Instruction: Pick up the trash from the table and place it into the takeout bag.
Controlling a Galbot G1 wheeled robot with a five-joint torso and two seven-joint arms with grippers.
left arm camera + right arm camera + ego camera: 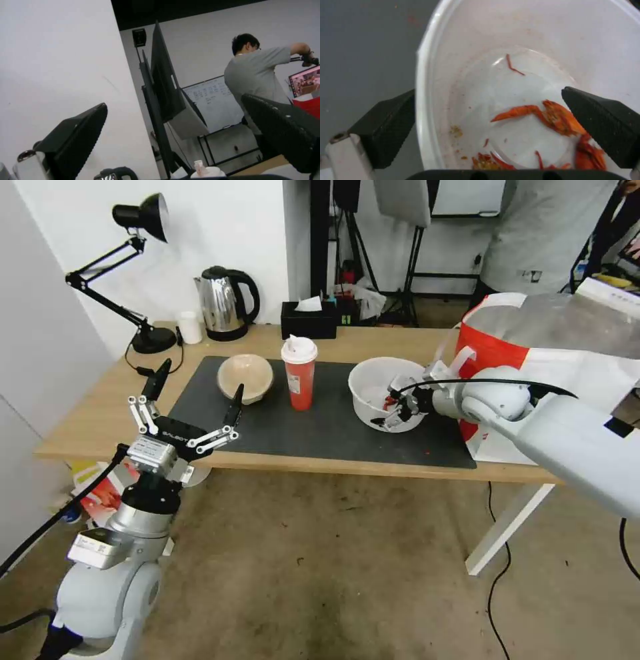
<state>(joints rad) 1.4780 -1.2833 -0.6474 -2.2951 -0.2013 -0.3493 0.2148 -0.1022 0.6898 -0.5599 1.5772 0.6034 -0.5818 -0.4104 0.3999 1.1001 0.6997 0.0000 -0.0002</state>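
On the dark mat [320, 437] of the table [100, 410] stand a beige bowl [245, 375], a red cup [300, 380] with a white lid, and a wide white bowl [373, 383]. My right gripper [395, 405] is open and straddles that bowl's near-right rim. In the right wrist view one finger [386, 125] is outside the white bowl [520, 50] and the other finger [603, 122] is inside, over red crayfish shells [553, 116]. The takeout bag [490, 347] stands open just right of the bowl. My left gripper [200, 382] is open and empty, raised before the table's front left edge.
Along the back edge are a black desk lamp [133, 267], a small white cup [190, 327], a steel kettle [227, 303] and a black tissue box [308, 319]. A white table leg [507, 527] slants down at the right. Bare floor lies in front.
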